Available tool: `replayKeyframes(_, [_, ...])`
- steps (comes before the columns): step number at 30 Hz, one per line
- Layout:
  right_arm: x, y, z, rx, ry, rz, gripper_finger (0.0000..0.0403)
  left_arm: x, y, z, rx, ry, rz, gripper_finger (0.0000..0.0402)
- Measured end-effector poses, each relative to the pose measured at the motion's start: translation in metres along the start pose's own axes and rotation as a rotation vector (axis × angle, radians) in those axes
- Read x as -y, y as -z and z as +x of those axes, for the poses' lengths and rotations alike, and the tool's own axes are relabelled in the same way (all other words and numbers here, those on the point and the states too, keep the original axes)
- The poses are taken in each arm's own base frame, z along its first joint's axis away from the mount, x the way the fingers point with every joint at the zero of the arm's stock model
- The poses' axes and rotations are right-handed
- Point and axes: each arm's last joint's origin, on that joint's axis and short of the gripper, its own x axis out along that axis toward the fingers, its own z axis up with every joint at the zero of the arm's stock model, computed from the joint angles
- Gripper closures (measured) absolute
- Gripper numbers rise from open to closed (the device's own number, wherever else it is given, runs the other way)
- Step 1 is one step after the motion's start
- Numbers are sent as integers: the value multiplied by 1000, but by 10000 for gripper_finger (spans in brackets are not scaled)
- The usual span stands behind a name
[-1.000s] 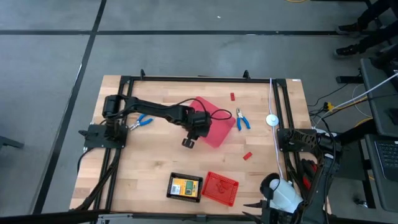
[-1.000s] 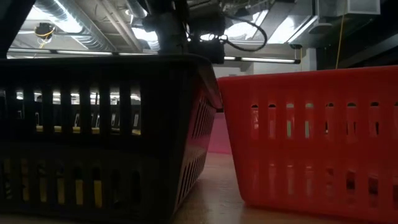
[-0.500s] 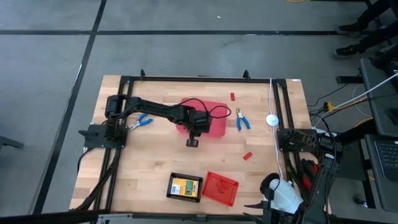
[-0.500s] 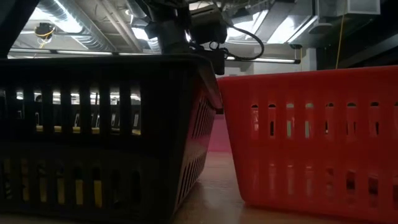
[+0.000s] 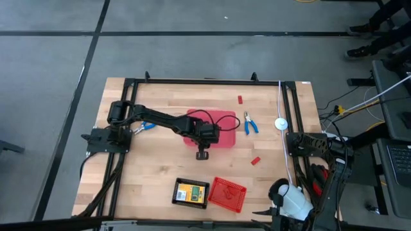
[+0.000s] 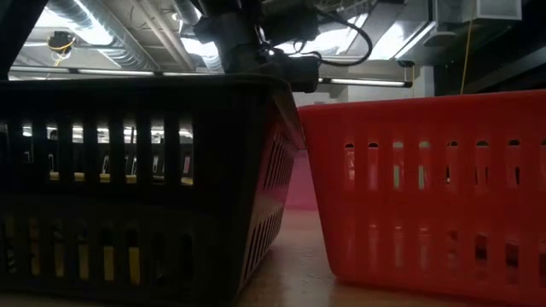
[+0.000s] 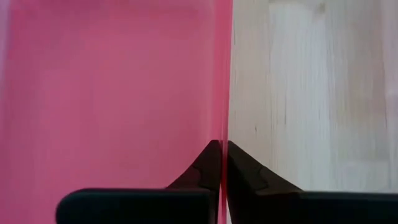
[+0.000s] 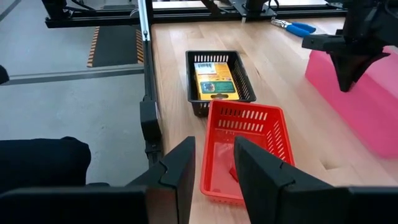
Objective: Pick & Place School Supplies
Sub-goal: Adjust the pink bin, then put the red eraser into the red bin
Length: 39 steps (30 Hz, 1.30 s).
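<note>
Pinching the red tray's [image 5: 207,120] near rim at frame centre, our left gripper [image 7: 222,163] was clamped thinly; we judged it could slip.

Left gripper [image 5: 203,154] closed; right gripper [image 8: 214,168] parted.

The counter [image 5: 160,173] is pale wood with visible grain and a smooth, satiny finish, framed by matt black metal rails [image 5: 199,81]. At frame centre the red tray [image 5: 221,119] looks like smooth, slightly translucent plastic. Lower down, the red mesh basket [image 5: 227,194] and black tray [image 5: 191,192] are slotted moulded plastic; the yellow-and-green box [image 8: 214,79] inside the black tray looks like printed card. The left end effector [image 7: 221,168] is matt black plastic.
</note>
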Motion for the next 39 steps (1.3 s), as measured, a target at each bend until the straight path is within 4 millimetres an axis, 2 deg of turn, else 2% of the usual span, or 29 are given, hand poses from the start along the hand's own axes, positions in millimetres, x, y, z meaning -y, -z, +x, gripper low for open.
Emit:
replayKeyframes(15, [0,0,0,0,-2,4,289,3,1,0,-13,-1,-29,393])
replayKeyframes(29, [-1,1,-2,0,-7,3,289,8,1,0,-1,-11,39,290])
replayKeyframes(34, [-4,9,3,-2,3,-1,289,8,-3,-2,38,-19,60,266])
replayKeyframes(37, [-6,14,6,-5,10,9,289,8,-7,-10,59,-18,62,258])
replayKeyframes(39, [-7,16,5,-6,13,8,289,9,-17,-20,103,-18,76,257])
